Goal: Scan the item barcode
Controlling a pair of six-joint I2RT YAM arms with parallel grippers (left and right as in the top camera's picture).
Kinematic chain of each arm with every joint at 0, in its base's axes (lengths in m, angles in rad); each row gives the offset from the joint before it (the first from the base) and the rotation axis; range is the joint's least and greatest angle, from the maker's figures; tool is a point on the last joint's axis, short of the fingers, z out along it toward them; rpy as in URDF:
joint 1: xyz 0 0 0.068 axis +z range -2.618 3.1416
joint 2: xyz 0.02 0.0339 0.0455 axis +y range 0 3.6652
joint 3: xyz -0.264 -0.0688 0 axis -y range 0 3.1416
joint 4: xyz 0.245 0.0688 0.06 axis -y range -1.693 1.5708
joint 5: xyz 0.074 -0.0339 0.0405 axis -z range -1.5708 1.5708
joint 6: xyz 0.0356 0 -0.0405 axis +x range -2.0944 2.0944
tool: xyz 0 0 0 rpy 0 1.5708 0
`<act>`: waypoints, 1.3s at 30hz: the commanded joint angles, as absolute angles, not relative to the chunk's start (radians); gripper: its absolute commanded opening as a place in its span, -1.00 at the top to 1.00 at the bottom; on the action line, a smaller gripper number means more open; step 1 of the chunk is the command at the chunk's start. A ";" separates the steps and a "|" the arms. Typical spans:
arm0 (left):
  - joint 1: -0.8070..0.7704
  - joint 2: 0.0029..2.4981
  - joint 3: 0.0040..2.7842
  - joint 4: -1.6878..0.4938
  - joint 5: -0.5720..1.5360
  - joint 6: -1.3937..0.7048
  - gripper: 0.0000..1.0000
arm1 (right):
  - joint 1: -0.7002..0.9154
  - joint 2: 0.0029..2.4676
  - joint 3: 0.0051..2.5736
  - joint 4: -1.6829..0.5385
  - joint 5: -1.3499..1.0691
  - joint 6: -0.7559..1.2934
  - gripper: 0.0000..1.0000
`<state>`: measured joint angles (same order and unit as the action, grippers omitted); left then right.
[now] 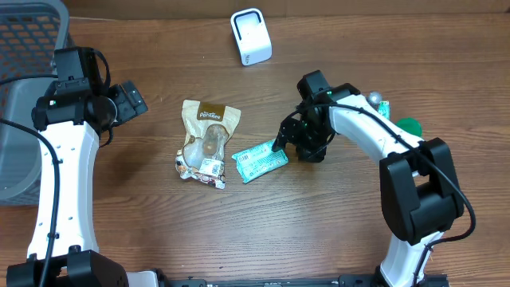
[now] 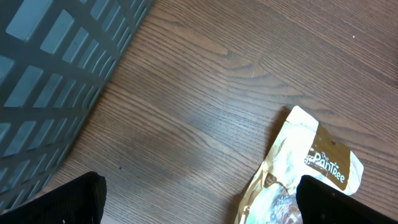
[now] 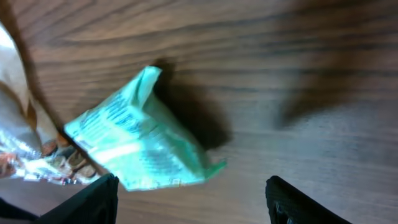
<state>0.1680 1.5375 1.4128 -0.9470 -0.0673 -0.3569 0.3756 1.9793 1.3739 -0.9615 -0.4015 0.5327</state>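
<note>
Overhead, a grey basket point(image 1: 24, 96) sits left of a tan snack pouch point(image 1: 205, 143), the left gripper point(image 1: 132, 100) between them spread wide, empty. Right of the pouch lies the green packet point(image 1: 259, 161), light, crinkly, likely slippery. It looks best pinched at its sealed end, where the right gripper point(image 1: 280, 146) hovers, fingers apart, holding nothing.

On the worktop point(image 1: 319, 231) the packet point(image 1: 260, 162) lies just right of the snack pouch point(image 1: 205, 143). My right pincer point(image 1: 280, 146) sits over the packet's right end; my left pincer point(image 1: 127, 100) hangs left of the pouch, near the basket point(image 1: 20, 96) at the worktop's left edge. The scanner point(image 1: 251, 37) stands behind both items, well apart from them
</note>
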 commanded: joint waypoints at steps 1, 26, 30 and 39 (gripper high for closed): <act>0.170 1.531 1.420 -0.945 -0.070 -0.344 -0.99 | 0.381 1.947 1.318 -0.912 -0.379 0.577 -0.40; 0.170 1.531 1.420 -0.945 -0.070 -0.344 -0.99 | 0.406 1.947 1.178 -0.548 -0.556 0.576 0.16; 0.170 1.531 1.420 -0.945 -0.070 -0.344 -0.99 | 0.406 1.947 1.178 -0.524 -0.556 0.576 0.31; 0.170 1.531 1.420 -0.945 -0.070 -0.344 -0.99 | 0.406 1.947 1.178 -0.522 -0.551 0.572 0.17</act>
<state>0.1680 1.5375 1.4128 -0.9470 -0.0673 -0.3569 0.4011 1.9537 1.1831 -0.5232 -0.5434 0.5758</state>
